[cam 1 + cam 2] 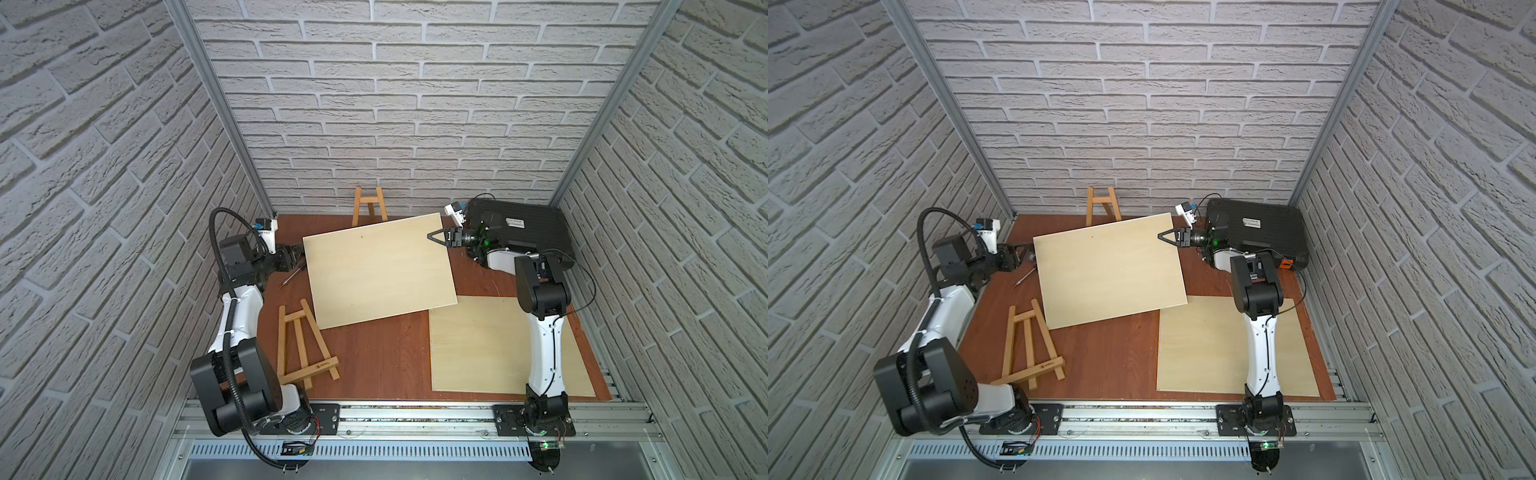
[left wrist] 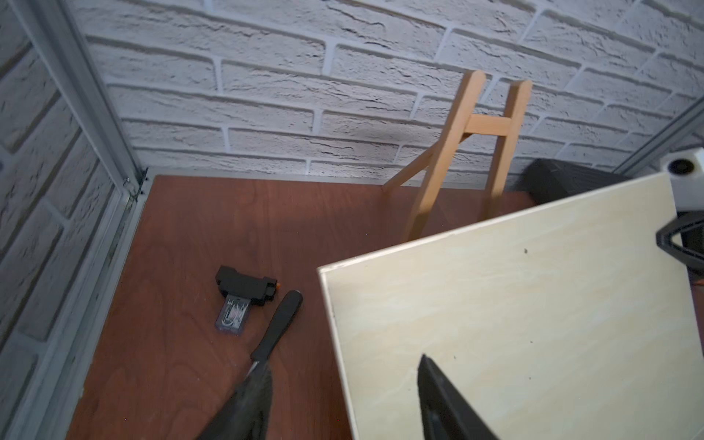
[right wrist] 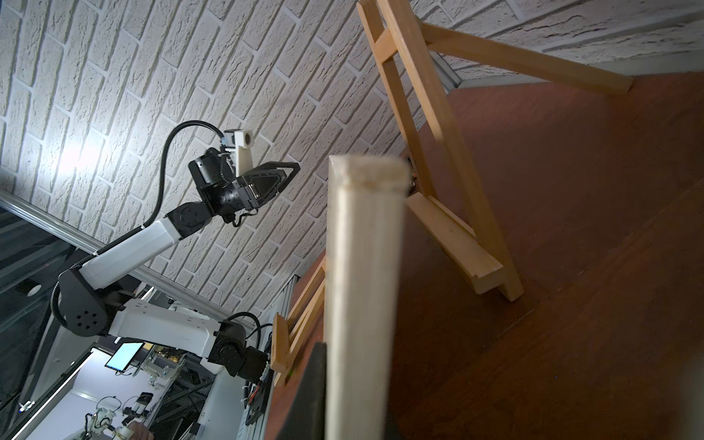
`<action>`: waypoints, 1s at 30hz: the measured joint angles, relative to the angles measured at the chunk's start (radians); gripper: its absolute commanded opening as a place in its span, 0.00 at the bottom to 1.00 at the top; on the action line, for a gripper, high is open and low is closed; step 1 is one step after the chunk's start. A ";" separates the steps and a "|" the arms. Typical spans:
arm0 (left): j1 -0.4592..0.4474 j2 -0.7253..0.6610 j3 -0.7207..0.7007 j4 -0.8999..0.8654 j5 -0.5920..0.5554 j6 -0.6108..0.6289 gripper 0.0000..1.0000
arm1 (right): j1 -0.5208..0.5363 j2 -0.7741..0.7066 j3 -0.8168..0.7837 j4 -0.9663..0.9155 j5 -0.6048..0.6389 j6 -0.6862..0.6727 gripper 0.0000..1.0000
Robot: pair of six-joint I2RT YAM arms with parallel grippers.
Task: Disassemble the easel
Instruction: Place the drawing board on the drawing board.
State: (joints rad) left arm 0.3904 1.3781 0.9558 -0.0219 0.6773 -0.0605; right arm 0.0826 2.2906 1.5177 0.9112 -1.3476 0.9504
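2 boards are off — flat board (image 1: 490, 345) on the table (image 1: 386, 357), raised board (image 1: 374, 270) pinched by our right gripper (image 1: 432, 237), jaws closed. Our left gripper (image 1: 298, 257) gapes at its opposite edge, empty. Back easel (image 1: 369, 201) stands — we judge folding remains.

Three walls close the cell, and all carry the same pale grey brick pattern: the back wall (image 1: 415, 104), the left wall (image 1: 83, 166) and the right wall (image 1: 685, 166). An aluminium post stands in each back corner, the left post (image 1: 216, 104) and the right post (image 1: 602, 104). The table (image 1: 386, 353) has a reddish-brown wood-grain top that reaches the back wall. Along its front edge lies an aluminium rail (image 1: 415, 419), and in front of that a grey slotted channel (image 1: 415, 451). In both top views the light is soft and even. In the right wrist view a bright patch (image 3: 80, 156) lies on the brick, and outside the cell a lit screen (image 3: 124, 356) shows in a brighter room.
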 measured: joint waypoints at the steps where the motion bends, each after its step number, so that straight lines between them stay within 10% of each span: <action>1: 0.007 0.018 0.000 -0.002 0.018 -0.004 0.67 | 0.000 -0.001 0.000 0.021 -0.004 0.010 0.07; 15: 0.009 0.245 0.001 0.050 0.337 -0.004 0.60 | -0.004 -0.002 0.004 0.277 -0.021 0.166 0.07; 30: 0.009 0.386 -0.104 0.795 0.600 -0.569 0.11 | -0.023 -0.001 0.005 0.308 -0.022 0.172 0.07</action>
State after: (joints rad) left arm 0.3996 1.7645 0.8520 0.7734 1.2774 -0.6296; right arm 0.0597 2.2894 1.5223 1.2194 -1.3697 1.1229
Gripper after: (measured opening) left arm 0.195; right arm 0.123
